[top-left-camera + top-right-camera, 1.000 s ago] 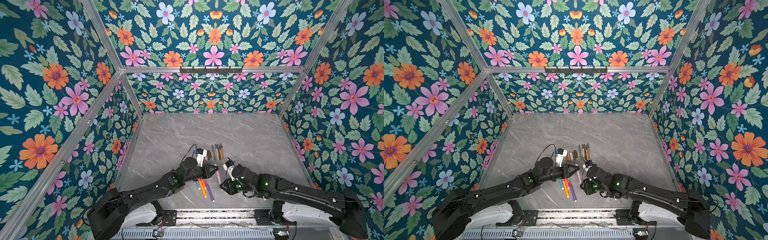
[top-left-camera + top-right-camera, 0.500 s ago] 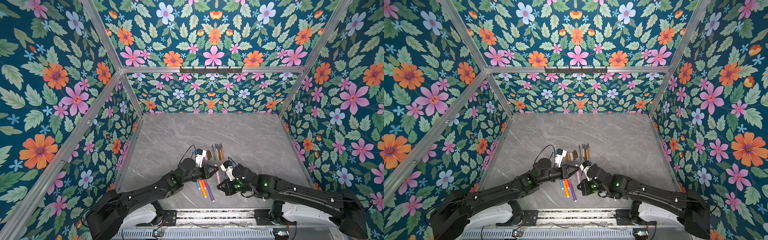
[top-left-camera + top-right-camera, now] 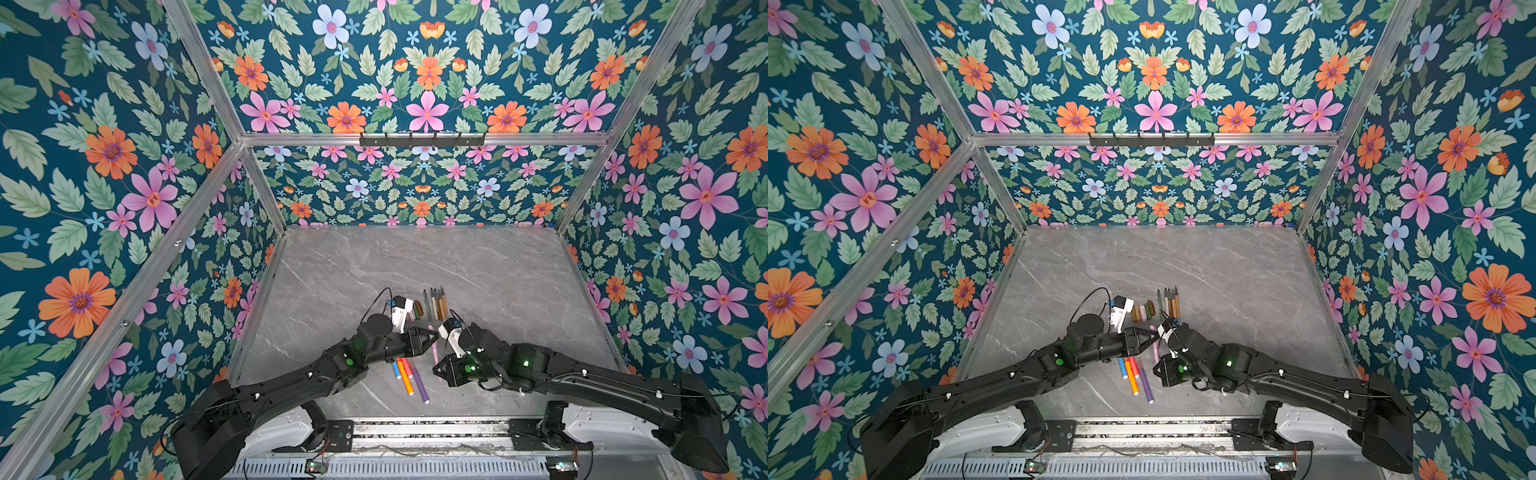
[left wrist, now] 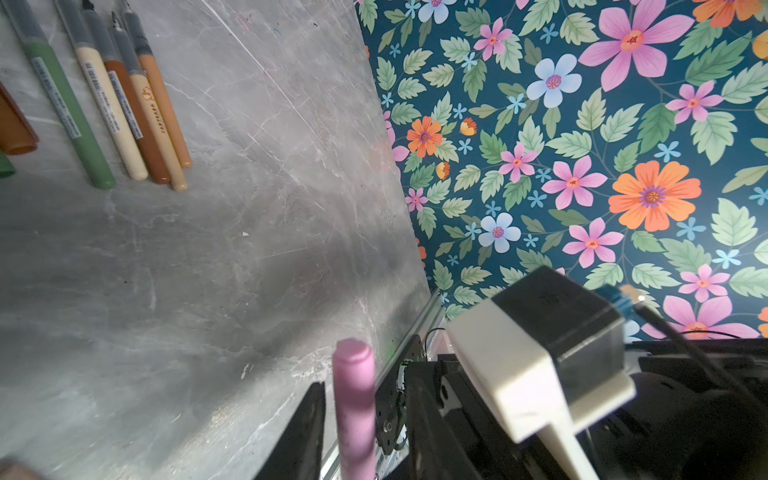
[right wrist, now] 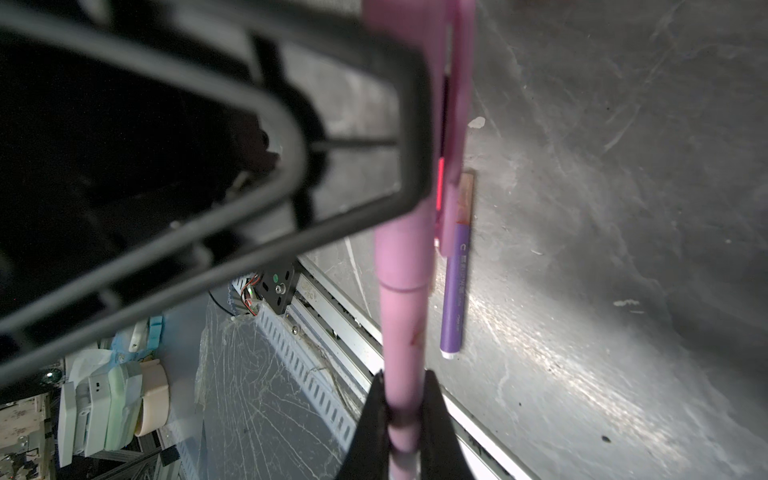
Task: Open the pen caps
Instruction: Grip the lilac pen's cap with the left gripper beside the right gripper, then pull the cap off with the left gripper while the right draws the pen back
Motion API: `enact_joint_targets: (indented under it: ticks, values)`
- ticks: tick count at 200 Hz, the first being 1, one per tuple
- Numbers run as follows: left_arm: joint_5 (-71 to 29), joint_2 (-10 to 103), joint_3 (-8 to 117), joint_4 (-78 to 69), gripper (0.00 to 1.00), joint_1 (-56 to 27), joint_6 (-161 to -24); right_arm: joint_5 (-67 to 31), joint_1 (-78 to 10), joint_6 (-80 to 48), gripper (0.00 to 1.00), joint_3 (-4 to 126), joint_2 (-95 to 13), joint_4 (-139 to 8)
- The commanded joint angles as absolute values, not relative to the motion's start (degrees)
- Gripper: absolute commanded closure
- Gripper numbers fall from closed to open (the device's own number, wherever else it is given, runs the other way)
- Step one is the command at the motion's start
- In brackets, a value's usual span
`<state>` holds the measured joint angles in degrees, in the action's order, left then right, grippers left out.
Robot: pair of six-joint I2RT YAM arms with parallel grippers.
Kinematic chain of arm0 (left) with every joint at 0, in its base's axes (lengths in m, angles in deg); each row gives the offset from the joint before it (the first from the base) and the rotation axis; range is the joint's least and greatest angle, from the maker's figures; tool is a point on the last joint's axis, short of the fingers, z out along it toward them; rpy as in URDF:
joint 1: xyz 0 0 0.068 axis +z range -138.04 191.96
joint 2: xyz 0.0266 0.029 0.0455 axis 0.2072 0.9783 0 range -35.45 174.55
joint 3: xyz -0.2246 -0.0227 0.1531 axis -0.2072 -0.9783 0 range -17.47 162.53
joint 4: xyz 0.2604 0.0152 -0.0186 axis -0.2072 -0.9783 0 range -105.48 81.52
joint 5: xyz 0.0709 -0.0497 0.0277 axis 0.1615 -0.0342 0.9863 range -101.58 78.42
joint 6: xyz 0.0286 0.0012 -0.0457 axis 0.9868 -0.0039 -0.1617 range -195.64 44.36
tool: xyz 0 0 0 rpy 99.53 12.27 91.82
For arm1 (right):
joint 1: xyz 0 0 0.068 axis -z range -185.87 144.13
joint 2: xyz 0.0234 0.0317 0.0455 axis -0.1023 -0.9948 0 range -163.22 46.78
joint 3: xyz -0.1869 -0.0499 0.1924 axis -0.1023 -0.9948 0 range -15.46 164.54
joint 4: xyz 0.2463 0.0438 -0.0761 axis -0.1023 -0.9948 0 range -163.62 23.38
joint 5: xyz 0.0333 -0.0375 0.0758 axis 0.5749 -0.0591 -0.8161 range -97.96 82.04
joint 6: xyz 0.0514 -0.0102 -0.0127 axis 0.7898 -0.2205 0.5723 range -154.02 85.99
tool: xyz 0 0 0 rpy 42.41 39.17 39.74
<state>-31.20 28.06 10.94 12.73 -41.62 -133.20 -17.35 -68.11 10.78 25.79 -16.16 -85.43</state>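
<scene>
Floral wallpaper in pink, orange and dark teal closes in a grey marbled surface (image 3: pixel 415 266). At the lower middle of both top views the two black arms meet at a slim pink marker pen (image 3: pixel 435 349) held between them. The right fingers (image 5: pixel 374 419) press on its barrel from both sides, pinching it near the tail end. Its pink plastic cap (image 5: pixel 401 232), which has a side clip, sits fully on the barrel with the seam closed and lies against the left fingers (image 3: pixel 419 340).

In the left wrist view one left finger stands just beside the cap (image 4: pixel 353 395), with a sliver of surface showing between them. The two fingers are parted and do not grip.

Above the arms, near mid-frame, a short row of loose stubby caps (image 3: pixel 1144 311), among them tan, pink and olive, lies beside five uncapped thin markers (image 3: pixel 1169 301). Below the left fingers lie four capped pens (image 3: pixel 1132 380): blue, orange, red and purple.
</scene>
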Motion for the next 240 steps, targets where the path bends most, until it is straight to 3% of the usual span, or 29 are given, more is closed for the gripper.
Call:
enact_joint_targets:
  ticks: [1,29,75,82,103,118,160,240]
  values:
    - [-31.1,28.2,11.6,11.5,0.69,-41.7,-131.6,-17.4,-68.2,10.1,1.0,26.3,-16.5,-85.3]
    - [-31.3,28.6,12.1,11.4,0.76,-41.7,-131.3,-17.9,-68.2,9.9,1.0,26.4,-16.7,-85.2]
    - [-32.2,30.9,13.6,12.3,0.7,-42.0,-131.3,-17.9,-68.2,9.6,1.0,26.9,-16.6,-85.5]
    - [-32.2,31.0,13.7,12.3,0.74,-42.1,-131.3,-17.9,-68.2,9.6,1.0,26.8,-16.6,-85.6]
    - [-32.1,30.5,13.7,12.4,1.0,-42.2,-130.8,-17.2,-68.2,9.6,1.0,26.7,-16.2,-86.0]
    - [-31.6,29.7,13.3,12.3,1.0,-42.3,-130.7,-16.8,-68.2,9.8,1.0,26.3,-15.5,-86.0]
    - [-31.4,28.2,12.6,11.6,1.0,-42.2,-130.9,-16.2,-68.1,11.8,0.72,24.7,-13.3,-83.4]
    - [-34.3,27.5,11.2,18.8,1.0,-42.2,-134.4,-18.3,-64.6,15.6,0.71,23.4,-11.8,-78.1]
